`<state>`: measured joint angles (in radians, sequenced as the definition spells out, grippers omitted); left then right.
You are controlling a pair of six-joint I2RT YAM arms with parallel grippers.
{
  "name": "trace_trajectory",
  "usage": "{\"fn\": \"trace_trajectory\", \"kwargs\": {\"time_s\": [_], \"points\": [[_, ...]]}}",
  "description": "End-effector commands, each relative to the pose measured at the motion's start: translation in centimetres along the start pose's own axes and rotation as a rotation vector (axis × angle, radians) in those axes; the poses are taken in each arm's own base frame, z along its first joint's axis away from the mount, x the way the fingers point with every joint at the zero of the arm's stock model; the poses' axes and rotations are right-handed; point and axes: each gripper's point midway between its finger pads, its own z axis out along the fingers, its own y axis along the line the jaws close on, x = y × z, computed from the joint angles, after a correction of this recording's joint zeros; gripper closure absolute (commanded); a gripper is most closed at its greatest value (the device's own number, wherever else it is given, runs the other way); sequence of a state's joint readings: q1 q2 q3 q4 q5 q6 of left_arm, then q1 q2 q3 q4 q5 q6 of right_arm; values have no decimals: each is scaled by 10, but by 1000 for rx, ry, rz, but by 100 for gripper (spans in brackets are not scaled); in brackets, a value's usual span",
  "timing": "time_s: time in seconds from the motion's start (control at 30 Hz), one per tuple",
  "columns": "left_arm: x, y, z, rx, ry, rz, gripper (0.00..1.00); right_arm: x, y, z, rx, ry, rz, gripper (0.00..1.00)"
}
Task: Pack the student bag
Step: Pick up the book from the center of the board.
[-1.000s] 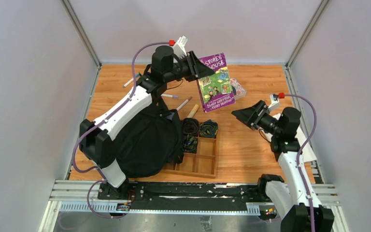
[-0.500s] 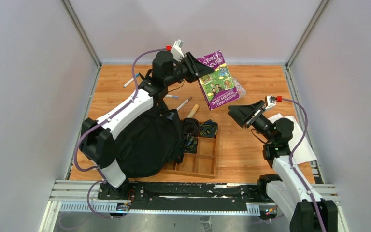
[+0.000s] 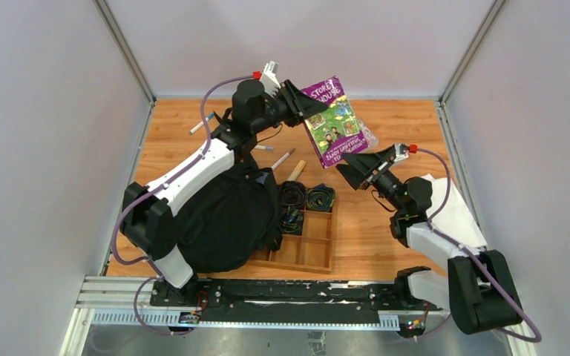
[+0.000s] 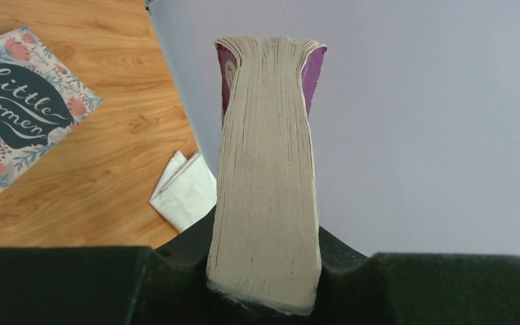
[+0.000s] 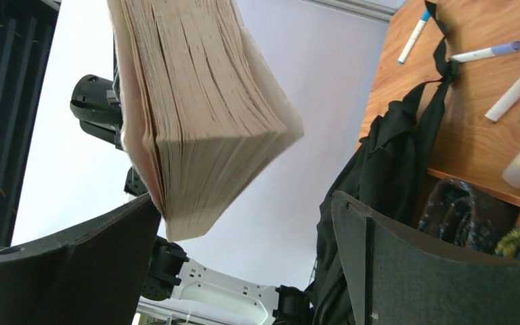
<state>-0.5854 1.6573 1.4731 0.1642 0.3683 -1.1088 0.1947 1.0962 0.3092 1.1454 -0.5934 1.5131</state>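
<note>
**Transferring the book between arms**

The left gripper (image 3: pixel 304 106) is clamped on the upper part of the left edge of the purple book (image 3: pixel 335 122), which it holds aloft at 12 o'clock. The right gripper (image 3: pixel 352 169) has its jaws apart and brackets the book's lower corner. The student bag (image 3: pixel 223 215) lies at 8 o'clock, touching the wooden tray (image 3: pixel 312 248). This is probably a handover. The right jaws should close on the pages before the left releases.

Left hand (image 3: pixel 308 107) high and clamped tight; right hand (image 3: pixel 355 169) lower, spread wide.
</note>
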Motion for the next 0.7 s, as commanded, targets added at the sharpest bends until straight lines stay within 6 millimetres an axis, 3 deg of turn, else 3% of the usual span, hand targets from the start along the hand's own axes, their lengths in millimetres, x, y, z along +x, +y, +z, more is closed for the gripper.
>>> {"fn": "trace_trajectory", "kwargs": {"time_s": [0.0, 0.3, 0.47, 0.57, 0.6, 0.63, 0.67], "points": [[-24, -55, -19, 142, -89, 36, 100, -4, 45, 16, -177, -15, -53, 1], [-22, -50, -22, 130, -91, 31, 100, -13, 67, 36, -289, -24, -36, 7], [-22, -43, -22, 110, -105, 29, 100, -10, 77, 46, -321, -11, -34, 22], [-22, -40, -22, 101, -108, 35, 100, -8, 79, 49, -327, 2, -30, 48], [-22, -39, -22, 100, -108, 36, 100, -7, 78, 50, -323, 4, -27, 63], [-20, -37, -21, 97, -103, 40, 97, -6, 77, 50, -320, 11, -27, 87], [-19, -37, -21, 98, -98, 52, 83, -5, 74, 51, -309, 18, -22, 99]]}}
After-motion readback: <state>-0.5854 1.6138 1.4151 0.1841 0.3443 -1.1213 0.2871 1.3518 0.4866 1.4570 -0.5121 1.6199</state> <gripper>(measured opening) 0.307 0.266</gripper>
